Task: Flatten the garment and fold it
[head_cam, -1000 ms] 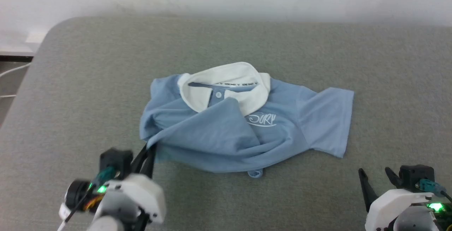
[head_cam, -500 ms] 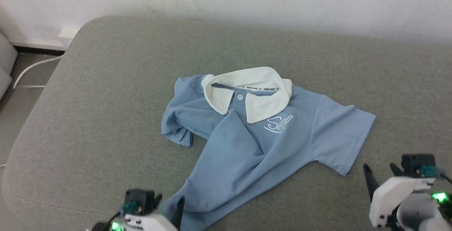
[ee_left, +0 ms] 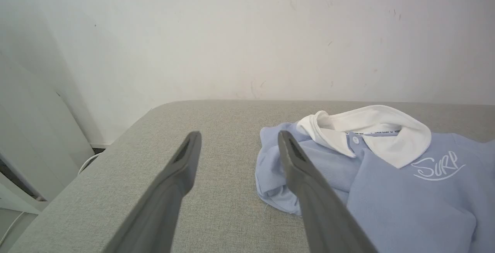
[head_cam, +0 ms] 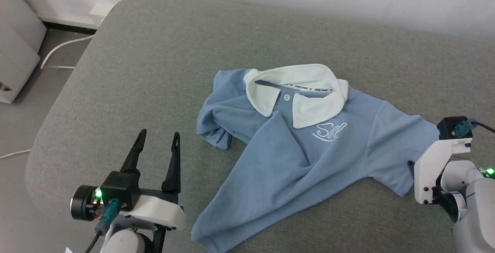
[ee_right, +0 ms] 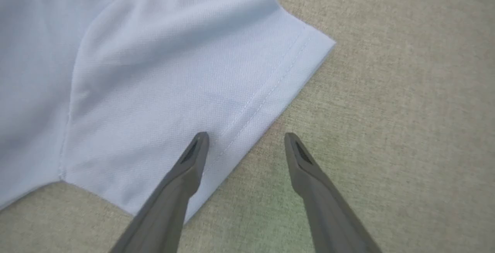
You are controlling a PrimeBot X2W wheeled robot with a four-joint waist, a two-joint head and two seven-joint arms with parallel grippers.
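**2 grippers open, shirt lying skewed between them**

I've got the light blue short-sleeved polo shirt (head_cam: pixel 294 160) face-up on the grey woven cushion (head_cam: pixel 154 52). Its white collar (head_cam: pixel 313 113) is at the far side and its bottom hem corner (head_cam: pixel 205 237) reaches toward my near left. So the long axis runs diagonally, far-right to near-left, not square to me.

Left gripper (head_cam: pixel 159 134): jaws wide, holding nothing. It sits left of the shirt, with bare cushion between it and the bunched sleeve (head_cam: pixel 216 129). That sleeve is the 1 part clearly not flat.

Right gripper (ee_right: pixel 244 136): jaws wide, empty. The stitched edge of the spread sleeve (ee_right: pixel 174 90) passes between its fingers, 1 over cloth and 1 over cushion. I can't tell whether the tips touch.

My read:
- **Stage:** flattening, no fold started.
- **Right arm:** it's the nearer one, lined up on the sleeve edge. Drawing that edge out to my right should help square the body.
- **Left arm:** it has to cross to the bunched sleeve, ahead and right of its tips.
- **Risk:** a 1-sided tug drags the whole shirt.
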